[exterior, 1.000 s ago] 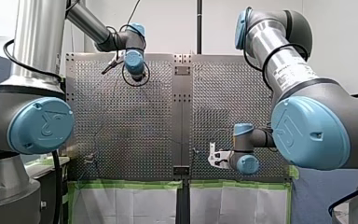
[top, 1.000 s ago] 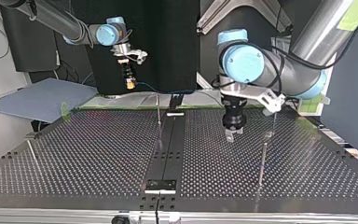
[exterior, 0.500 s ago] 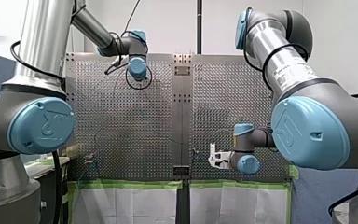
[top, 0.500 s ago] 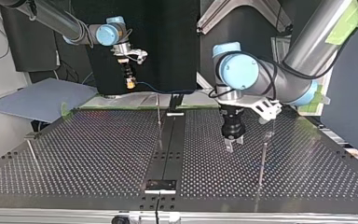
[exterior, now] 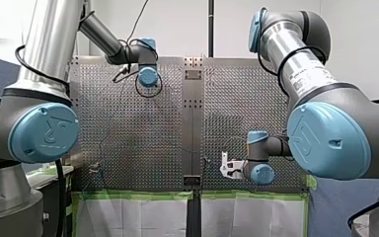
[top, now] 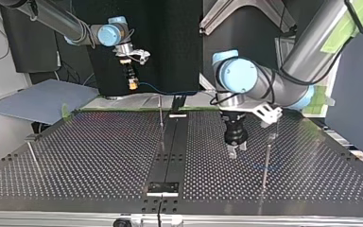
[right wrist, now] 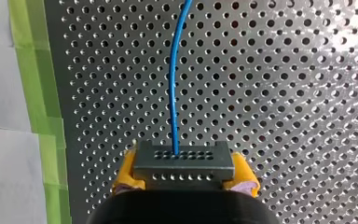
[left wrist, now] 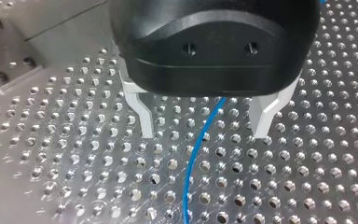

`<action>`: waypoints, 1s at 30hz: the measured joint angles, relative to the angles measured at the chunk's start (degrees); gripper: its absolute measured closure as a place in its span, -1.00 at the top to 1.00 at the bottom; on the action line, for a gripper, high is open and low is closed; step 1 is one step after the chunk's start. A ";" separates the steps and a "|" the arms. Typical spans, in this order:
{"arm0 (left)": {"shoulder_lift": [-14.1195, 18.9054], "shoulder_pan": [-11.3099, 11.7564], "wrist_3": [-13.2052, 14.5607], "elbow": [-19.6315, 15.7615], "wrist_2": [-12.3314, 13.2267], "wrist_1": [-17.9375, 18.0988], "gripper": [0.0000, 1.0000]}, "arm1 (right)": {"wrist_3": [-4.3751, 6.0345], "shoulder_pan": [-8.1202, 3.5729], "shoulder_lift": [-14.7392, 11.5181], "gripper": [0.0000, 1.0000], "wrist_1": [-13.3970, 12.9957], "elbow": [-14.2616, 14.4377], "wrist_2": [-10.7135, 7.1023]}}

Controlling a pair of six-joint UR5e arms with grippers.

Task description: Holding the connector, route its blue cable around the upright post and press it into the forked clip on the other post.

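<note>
Right wrist view: right gripper (right wrist: 182,173), yellow pads (right wrist: 127,170) closed on dark connector (right wrist: 182,159); blue cable (right wrist: 174,70) leaves connector's face, runs ahead over upright perforated board (right wrist: 284,93). Left wrist view: left gripper (left wrist: 204,133) spread wide, pale fingers (left wrist: 143,116) gripping nothing; cable passes between them, touching neither. Top view: right gripper in frame's upper left, held well out from board; left gripper right of centre, close to board, between centre post (top: 161,113) and right post (top: 266,163). Which post bears clip: cannot tell.
</note>
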 joint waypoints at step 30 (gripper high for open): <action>-3.13 -0.85 -2.05 -5.00 -5.65 10.62 0.97 | -0.37 0.13 0.00 -1.00 0.53 -0.01 -0.05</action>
